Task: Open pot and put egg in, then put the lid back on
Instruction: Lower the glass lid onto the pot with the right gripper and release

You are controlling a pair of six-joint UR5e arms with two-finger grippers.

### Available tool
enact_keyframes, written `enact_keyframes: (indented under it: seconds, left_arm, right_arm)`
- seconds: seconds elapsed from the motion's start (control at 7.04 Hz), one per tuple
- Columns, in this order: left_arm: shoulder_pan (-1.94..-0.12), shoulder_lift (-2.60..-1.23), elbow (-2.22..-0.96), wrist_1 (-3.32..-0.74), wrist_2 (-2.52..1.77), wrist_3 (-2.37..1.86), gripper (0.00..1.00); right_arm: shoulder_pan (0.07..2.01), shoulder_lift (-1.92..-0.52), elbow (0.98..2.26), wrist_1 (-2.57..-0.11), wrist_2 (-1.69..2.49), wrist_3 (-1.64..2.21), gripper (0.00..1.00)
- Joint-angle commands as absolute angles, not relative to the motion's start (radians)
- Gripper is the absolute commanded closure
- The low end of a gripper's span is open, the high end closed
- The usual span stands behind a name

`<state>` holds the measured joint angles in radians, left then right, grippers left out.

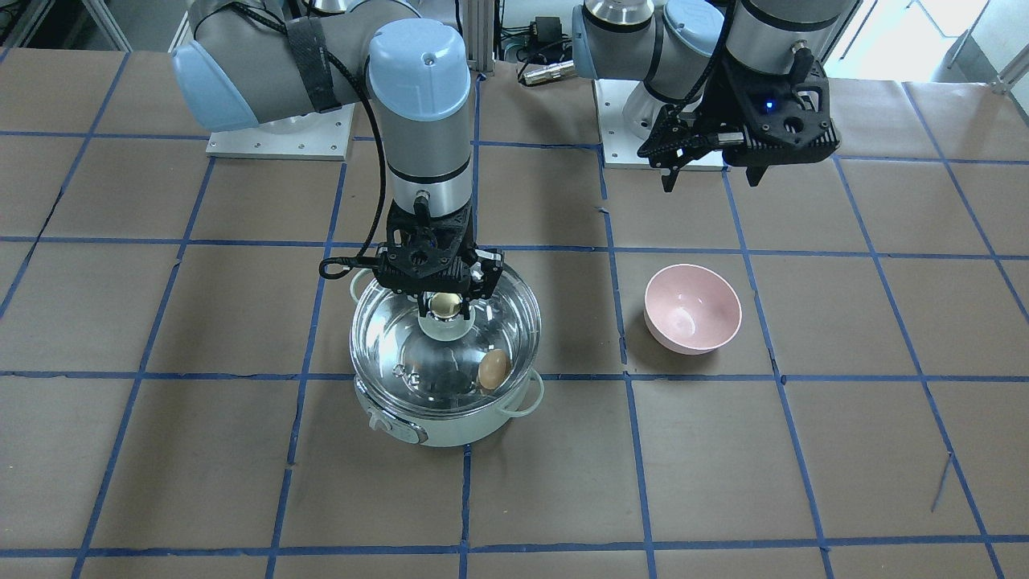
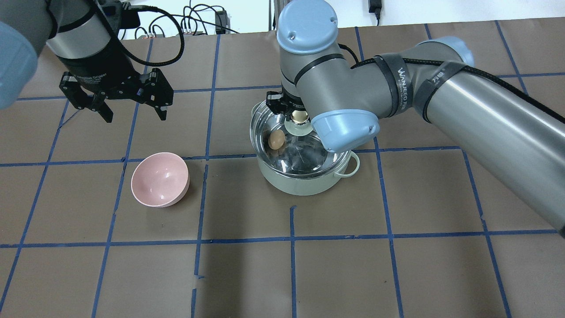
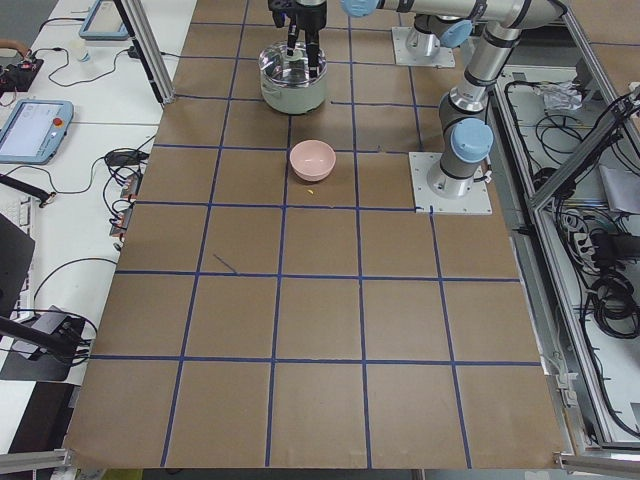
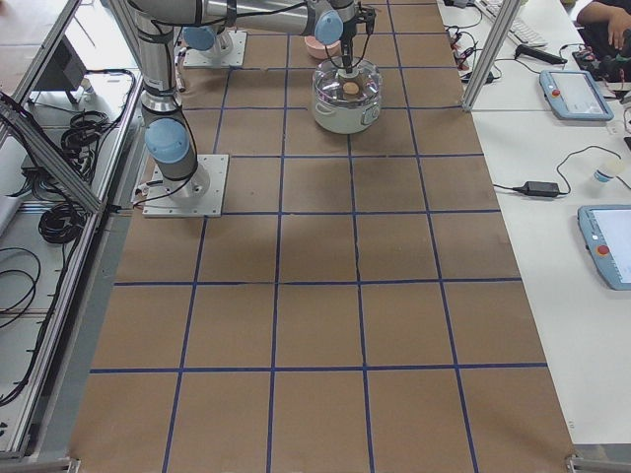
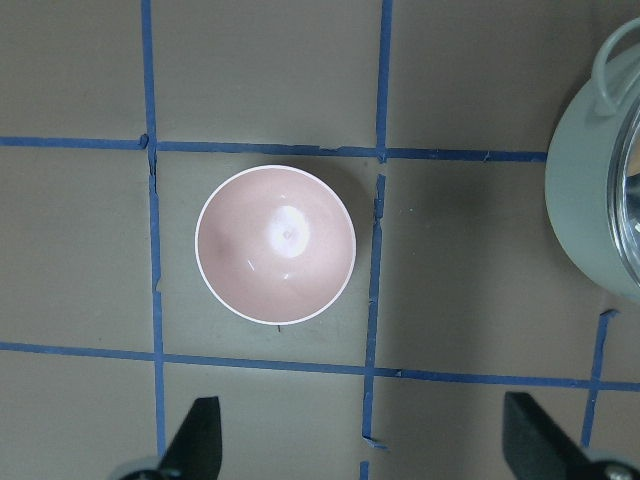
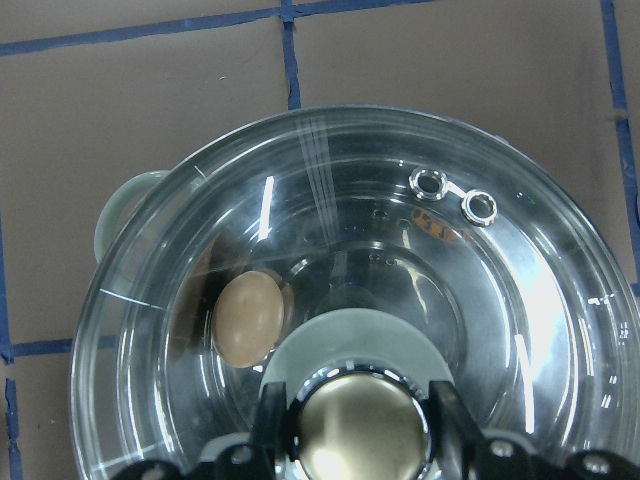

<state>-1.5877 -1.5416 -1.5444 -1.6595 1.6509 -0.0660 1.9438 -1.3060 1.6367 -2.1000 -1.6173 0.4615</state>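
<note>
- Front-facing view: the lid (image 1: 402,354) is seen resting on the pot (image 1: 434,433), with the egg (image 1: 493,368) inside. Its knob (image 1: 444,306) is clamped by the right gripper (image 1: 444,302).
- Overhead view: the left gripper (image 2: 135,118) is held spread and empty.
- Right wrist view: the last step is judged to be in hand. Release of the knob and a straight lift are called for.

a black strap (image 2: 404,84) on the right arm reads "wanjeed"; the left hand (image 2: 134,117) bears faint white print, seemingly "adaptive gripper".
</note>
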Motion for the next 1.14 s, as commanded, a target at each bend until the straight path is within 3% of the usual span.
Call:
enact_keyframes:
  seconds: [0.0, 0.99]
  left_arm:
    - [-1.572, -1.546, -1.543, -1.657, 1.663, -0.057, 0.0]
    - [-1.578, -1.571, -1.537, -1.637, 1.664, -0.061, 0.0]
  right_arm:
    - [1.944, -1.307, 1.637, -2.099, -1.64, 0.46, 0.6]
    - [1.944, -1.307, 1.646, -2.103, -1.629, 0.468, 0.6]
